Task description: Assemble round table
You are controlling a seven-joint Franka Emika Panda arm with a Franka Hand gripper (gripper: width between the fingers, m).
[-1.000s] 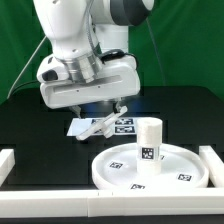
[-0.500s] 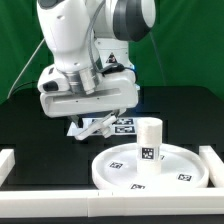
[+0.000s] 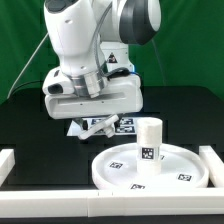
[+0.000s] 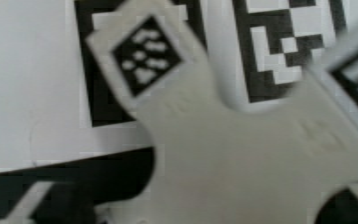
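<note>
White rimmed disc holds the upright leg, slightly toward 12 o'clock of centre; at its 10 o'clock, gripper, jaws spread, hangs over foot.

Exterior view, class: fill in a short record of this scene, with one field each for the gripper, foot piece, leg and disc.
gripper: open, low over the foot piece
foot piece: cross-shaped, lying tilted, partly on the marker board
leg: upright on the disc, apart from the gripper
disc: flat on the black table, toward the exterior view's right
</note>
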